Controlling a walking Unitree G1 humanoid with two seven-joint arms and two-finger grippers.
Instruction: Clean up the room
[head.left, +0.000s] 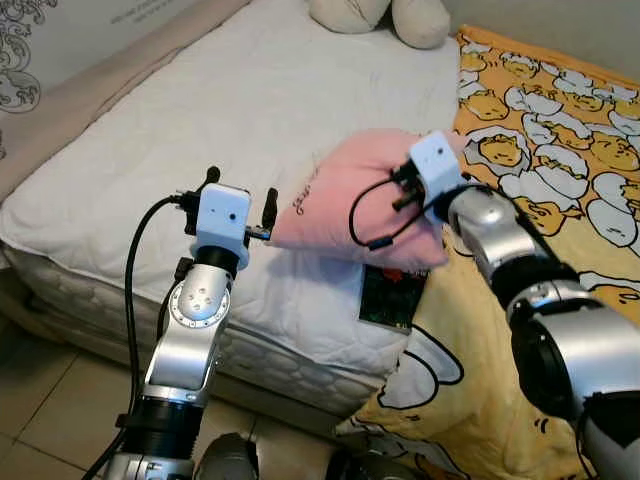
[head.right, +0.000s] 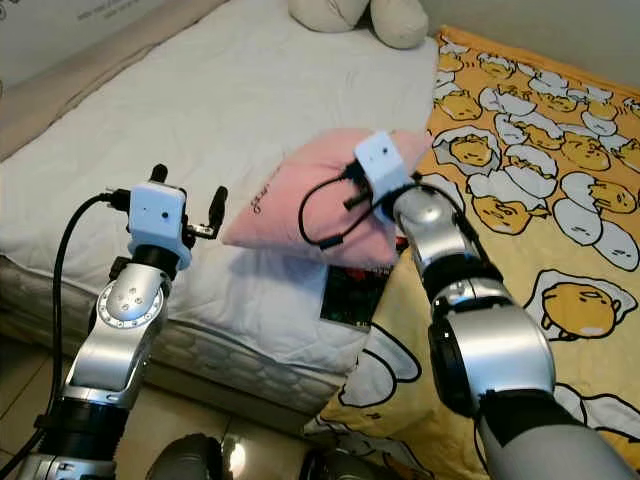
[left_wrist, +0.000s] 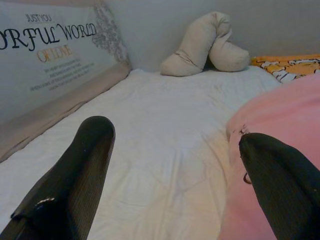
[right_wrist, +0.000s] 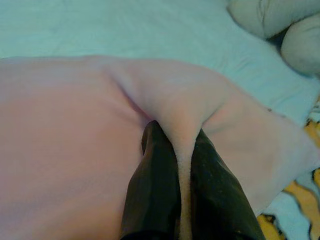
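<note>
At the lower left of the frame, the left gripper (head.left: 240, 205) is held over the near edge of the white mattress (head.left: 240, 110) with its fingers spread and nothing between them, one finger just beside the pink pillow (head.left: 345, 205). The pillow is soft and plump, with small dark lettering near its left corner. At centre, the right gripper (right_wrist: 185, 150) pinches a fold of the pillow. Under the pillow lies a dark book (head.left: 388, 295) beside a yellow patterned blanket (head.left: 560, 150). A beige cushion (head.left: 385, 15) lies at the top.
</note>
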